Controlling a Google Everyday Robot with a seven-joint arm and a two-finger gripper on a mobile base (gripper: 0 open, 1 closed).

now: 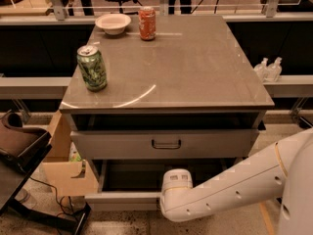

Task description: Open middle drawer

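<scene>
Far left, some brown floppy thing (17,138) is lying on a black stand (22,177); can't tell what it actually is. A cardboard box (61,163) is sitting on the floor right against the cabinet's left side.

On the grey tabletop (195,67), a green can (92,67) is standing upright near the left edge, toward the front-left corner. It's got a green and white pattern, but I can't read any writing on it. At the back edge, left of centre, a white bowl (113,23) is sitting, and an orange-red can (146,23) is standing upright just beside it on the right. Its label isn't readable either.

Under the tabletop, the taller top drawer (117,145) is showing its dark loop handle (166,144) dead centre. Below it, the middle drawer (122,199) is sticking out well past it toward the camera, with its dark inside showing.

The white robot arm (244,185) is reaching in from the lower right, and the gripper (173,196) is sitting at the centre of the middle drawer's front, hidden by the wrist. Honestly can't tell if it's gripping anything.

Off to the right, two clear bottles (268,69) are standing on a ledge (288,84) beyond the table's right edge.
</scene>
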